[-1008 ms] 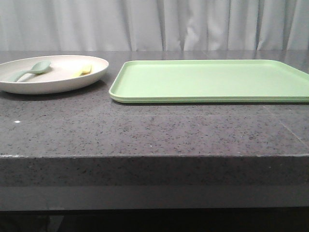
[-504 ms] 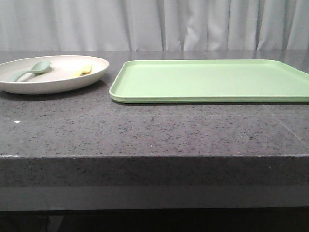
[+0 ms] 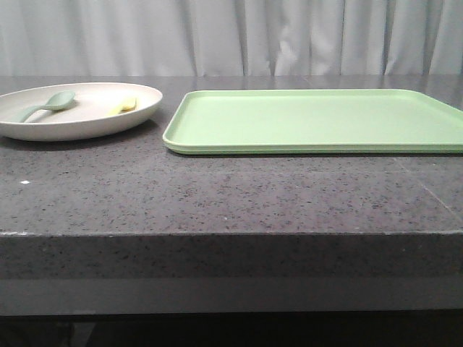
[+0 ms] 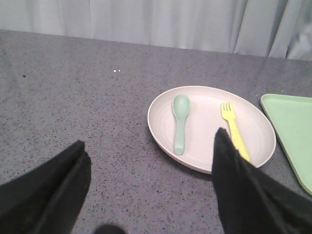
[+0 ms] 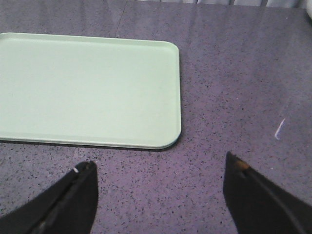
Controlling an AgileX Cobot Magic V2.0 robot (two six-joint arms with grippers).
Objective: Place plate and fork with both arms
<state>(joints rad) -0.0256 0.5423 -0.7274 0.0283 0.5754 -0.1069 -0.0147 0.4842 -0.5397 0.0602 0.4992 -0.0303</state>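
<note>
The cream-white plate [image 3: 87,124] sits at the far left of the table; it also shows in the left wrist view [image 4: 204,156]. On it lie the pale-yellow fork [image 3: 124,106], also in the left wrist view [image 4: 233,129], and a grey-green spoon [image 3: 45,105], also in the left wrist view [image 4: 180,119]. My left gripper [image 4: 148,146] is open and empty, above the bare table just short of the plate. My right gripper [image 5: 158,163] is open and empty, above the table near the tray's corner. Neither gripper shows in the front view.
A flat light-green tray [image 3: 318,119] lies right of the plate, close beside it; it shows in the right wrist view [image 5: 87,87] and at the edge of the left wrist view [image 4: 292,126]. The dark speckled table [image 3: 231,195] has its front edge near. Grey curtains hang behind.
</note>
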